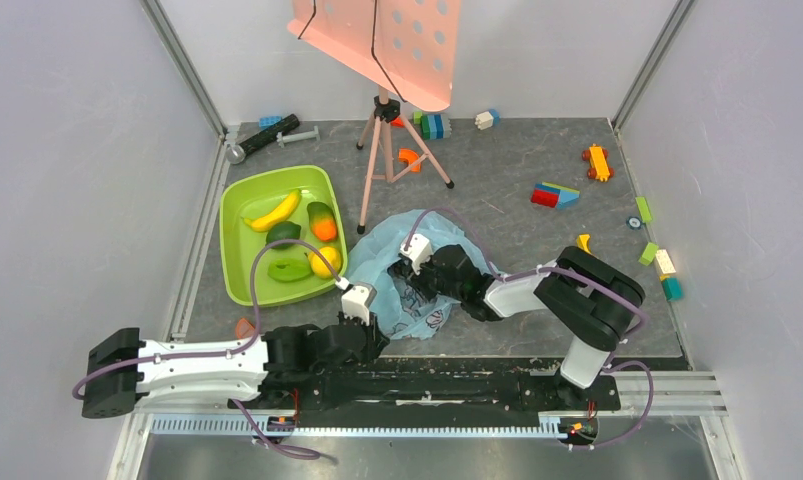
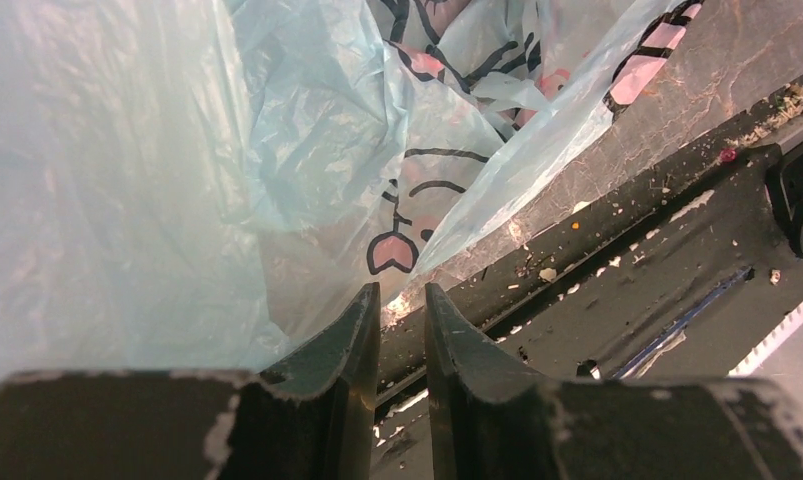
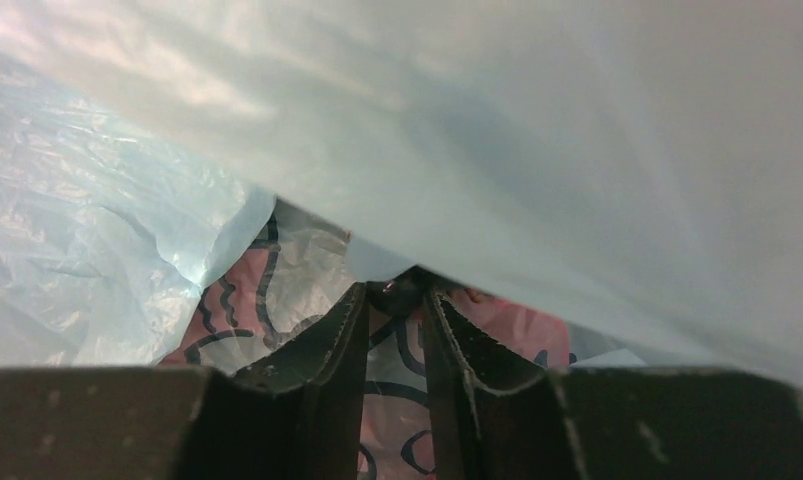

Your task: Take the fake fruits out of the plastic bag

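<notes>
The light-blue plastic bag [image 1: 409,262] lies crumpled mid-table, its printed face showing in the left wrist view [image 2: 417,190] and the right wrist view [image 3: 277,290]. My left gripper [image 1: 382,322] sits at the bag's near-left edge, its jaws [image 2: 402,298] narrowly apart with the bag's hem just beyond their tips. My right gripper [image 1: 422,278] is inside the bag under a sheet of plastic. Its fingertips [image 3: 395,292] press on a small dark glossy fake fruit [image 3: 405,296] from both sides. Several fake fruits lie in the lime-green tub [image 1: 233,200], among them a banana [image 1: 273,211].
A tripod [image 1: 387,140] carrying a pink perforated panel stands behind the bag. Toy bricks [image 1: 555,194], an orange toy car [image 1: 598,161] and small blocks [image 1: 662,265] are scattered at the right. A black rail [image 1: 427,385] runs along the near edge.
</notes>
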`<state>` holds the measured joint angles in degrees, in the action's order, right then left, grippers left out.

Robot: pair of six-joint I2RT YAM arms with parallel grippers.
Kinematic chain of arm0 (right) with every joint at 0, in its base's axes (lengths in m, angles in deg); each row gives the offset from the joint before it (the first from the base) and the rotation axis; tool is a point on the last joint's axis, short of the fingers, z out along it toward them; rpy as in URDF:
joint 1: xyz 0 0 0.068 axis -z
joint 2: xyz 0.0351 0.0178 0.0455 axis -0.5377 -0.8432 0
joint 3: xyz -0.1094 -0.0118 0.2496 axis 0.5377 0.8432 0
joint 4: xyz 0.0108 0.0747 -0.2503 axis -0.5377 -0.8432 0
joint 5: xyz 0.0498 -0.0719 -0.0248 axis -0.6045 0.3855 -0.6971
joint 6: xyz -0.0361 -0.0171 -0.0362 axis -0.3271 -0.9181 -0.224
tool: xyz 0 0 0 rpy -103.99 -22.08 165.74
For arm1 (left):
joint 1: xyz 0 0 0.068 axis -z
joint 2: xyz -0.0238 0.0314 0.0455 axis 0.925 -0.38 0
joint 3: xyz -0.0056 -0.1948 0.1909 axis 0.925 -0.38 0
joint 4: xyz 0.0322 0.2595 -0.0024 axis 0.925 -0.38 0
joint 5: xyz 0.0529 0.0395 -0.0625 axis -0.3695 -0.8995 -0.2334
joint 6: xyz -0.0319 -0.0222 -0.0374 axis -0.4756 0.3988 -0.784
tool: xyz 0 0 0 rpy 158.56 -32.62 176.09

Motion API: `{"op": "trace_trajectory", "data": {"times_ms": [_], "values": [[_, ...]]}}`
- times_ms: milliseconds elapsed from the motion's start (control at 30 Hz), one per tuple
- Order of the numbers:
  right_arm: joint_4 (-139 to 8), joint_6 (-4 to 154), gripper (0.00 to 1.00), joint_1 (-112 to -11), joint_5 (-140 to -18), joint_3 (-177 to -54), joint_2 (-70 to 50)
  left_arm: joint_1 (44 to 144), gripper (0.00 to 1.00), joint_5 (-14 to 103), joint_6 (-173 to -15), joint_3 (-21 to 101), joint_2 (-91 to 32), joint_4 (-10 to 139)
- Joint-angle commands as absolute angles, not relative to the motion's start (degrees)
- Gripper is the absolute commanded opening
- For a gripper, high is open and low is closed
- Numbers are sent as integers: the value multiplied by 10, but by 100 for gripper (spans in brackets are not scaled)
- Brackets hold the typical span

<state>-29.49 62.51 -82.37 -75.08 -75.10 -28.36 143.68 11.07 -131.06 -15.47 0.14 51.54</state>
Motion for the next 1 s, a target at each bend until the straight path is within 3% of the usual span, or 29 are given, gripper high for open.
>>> {"op": "trace_trajectory", "data": {"times_ms": [0,200,567,967], "values": [[-264,618,25,-820,-761,-766,-285,1440,29,85,-1334,-153,11,503],[-264,615,0,-820,-754,-745,-264,1440,29,84,-1333,-149,7,503],[-307,623,0,-820,-772,-692,-153,1440,28,79,-1329,-149,2,514],[-493,639,0,-820,-783,-703,-1,1440,28,70,-1328,-150,-4,525]]}}
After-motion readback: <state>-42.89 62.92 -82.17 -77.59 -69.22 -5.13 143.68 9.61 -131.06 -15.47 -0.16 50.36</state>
